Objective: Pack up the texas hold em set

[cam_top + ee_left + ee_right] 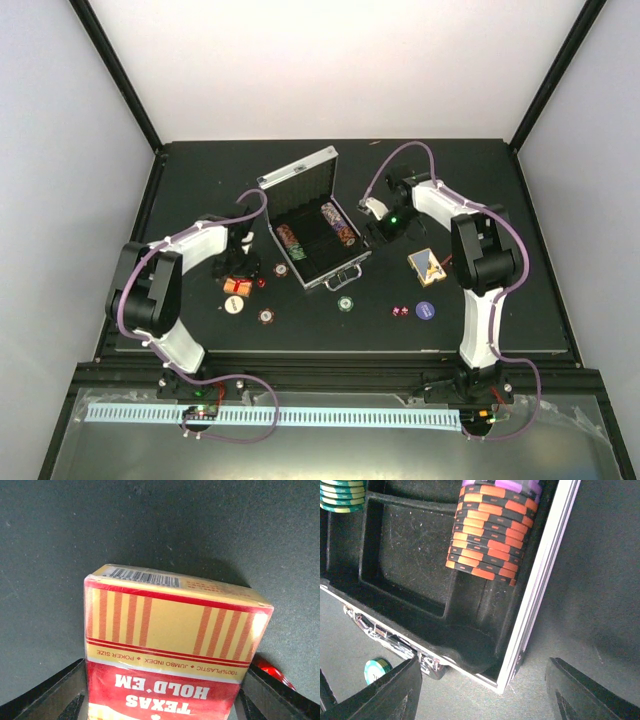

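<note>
The silver briefcase (300, 180) stands open mid-table with chip stacks (338, 225) in its tray. My left gripper (238, 272) is shut on a red-and-yellow "Texas Hold 'Em" card deck (170, 640), left of the case; the deck fills the space between the fingers (55, 695). A red die (272, 672) lies beside the deck. My right gripper (385, 225) is open and empty, hovering over the case's front right corner (507, 677). Orange-black chips (490, 535) and green chips (342, 495) lie in the tray. A second card deck (428, 262) lies right of the case.
Loose chips lie on the black mat in front of the case: one (282, 268) by its left corner, two (233, 304) (266, 316) at front left, a green one (345, 303) and a purple one (425, 309). Red dice (399, 312) lie beside the purple chip.
</note>
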### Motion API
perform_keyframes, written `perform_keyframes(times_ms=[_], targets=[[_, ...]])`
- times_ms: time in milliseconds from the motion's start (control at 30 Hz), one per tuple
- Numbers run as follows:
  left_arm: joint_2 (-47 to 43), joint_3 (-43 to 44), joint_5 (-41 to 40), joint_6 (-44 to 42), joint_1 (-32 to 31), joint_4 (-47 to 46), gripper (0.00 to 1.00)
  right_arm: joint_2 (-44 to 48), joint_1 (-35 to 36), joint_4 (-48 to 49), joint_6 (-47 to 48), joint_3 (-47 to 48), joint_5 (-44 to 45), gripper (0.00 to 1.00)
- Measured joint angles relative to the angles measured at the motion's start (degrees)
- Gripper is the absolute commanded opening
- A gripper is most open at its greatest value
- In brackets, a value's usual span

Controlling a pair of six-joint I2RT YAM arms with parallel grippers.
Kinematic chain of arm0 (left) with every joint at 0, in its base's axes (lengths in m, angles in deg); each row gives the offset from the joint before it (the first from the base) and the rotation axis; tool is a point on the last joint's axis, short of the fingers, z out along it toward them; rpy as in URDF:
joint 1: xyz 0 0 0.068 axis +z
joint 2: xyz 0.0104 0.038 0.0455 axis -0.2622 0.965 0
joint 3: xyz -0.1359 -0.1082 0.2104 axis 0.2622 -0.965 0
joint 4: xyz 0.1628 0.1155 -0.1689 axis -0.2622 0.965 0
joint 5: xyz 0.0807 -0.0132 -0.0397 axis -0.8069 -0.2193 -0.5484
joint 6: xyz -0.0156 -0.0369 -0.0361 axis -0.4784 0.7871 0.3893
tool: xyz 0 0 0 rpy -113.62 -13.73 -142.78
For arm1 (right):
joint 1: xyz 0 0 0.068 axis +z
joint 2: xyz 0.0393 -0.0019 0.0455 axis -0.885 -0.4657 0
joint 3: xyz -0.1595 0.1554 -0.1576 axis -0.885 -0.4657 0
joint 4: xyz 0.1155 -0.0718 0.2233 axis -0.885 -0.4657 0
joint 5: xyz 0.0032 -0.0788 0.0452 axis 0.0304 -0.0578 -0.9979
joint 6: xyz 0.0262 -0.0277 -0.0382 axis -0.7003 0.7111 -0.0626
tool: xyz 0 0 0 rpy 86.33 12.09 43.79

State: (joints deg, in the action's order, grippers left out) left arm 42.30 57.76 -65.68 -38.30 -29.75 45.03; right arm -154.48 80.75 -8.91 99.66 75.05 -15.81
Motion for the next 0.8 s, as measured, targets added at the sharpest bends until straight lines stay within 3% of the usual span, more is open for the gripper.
perform_keyframes(times_ms=[133,333,567,800], targets=[[-0.7,-0.9,0.0,0.3,-0.3,-0.1,0.71,-0.7,0.0,0.1,0.4,-0.6,-1.2,0.67],[-0.7,-1.0,0.0,0.9,-0.3,-0.2,0.82,-1.2,0.0,-0.2,1.9,-1.8,-3.4,0.67],[-0.8,-2.1,0.1,1.4,-0.7,0.2,0.65,-1.2,0.0,-0.3,3.3,-2.7,-4.7,0.66],[-5.8,-3.1,0.4,3.1,-1.2,1.6,0.6,-1.2,0.3,-0.2,3.9,-3.8,-5.5,0.65]])
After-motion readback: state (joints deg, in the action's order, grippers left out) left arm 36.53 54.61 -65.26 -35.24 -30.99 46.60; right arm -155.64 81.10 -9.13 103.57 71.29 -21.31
